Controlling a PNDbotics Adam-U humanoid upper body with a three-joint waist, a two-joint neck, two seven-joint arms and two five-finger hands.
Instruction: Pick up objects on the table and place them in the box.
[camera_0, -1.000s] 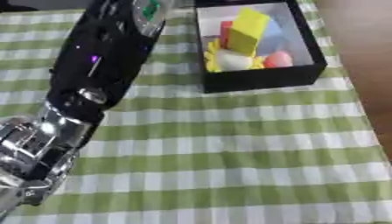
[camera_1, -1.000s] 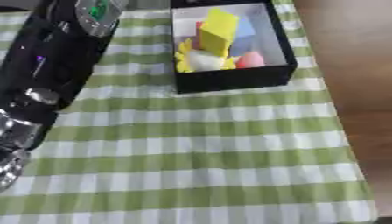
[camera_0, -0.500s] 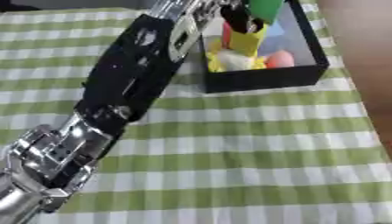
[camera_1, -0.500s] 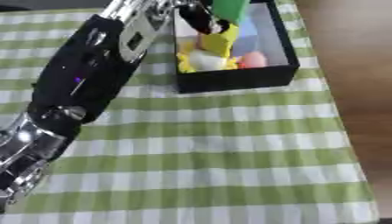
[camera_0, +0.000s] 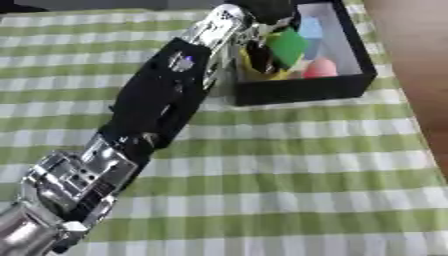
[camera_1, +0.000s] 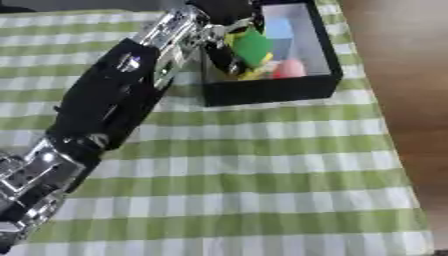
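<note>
The left hand (camera_0: 262, 30) is reaching over the black box (camera_0: 350, 85), its fingers (camera_0: 256, 54) opening to let go of a green block (camera_0: 287, 46) above yellow and pink pieces inside.

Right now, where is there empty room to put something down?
The checked cloth is bare in front of the black box and right of the left arm. The box is crowded: the left hand is letting go of a green block over other toys.
</note>
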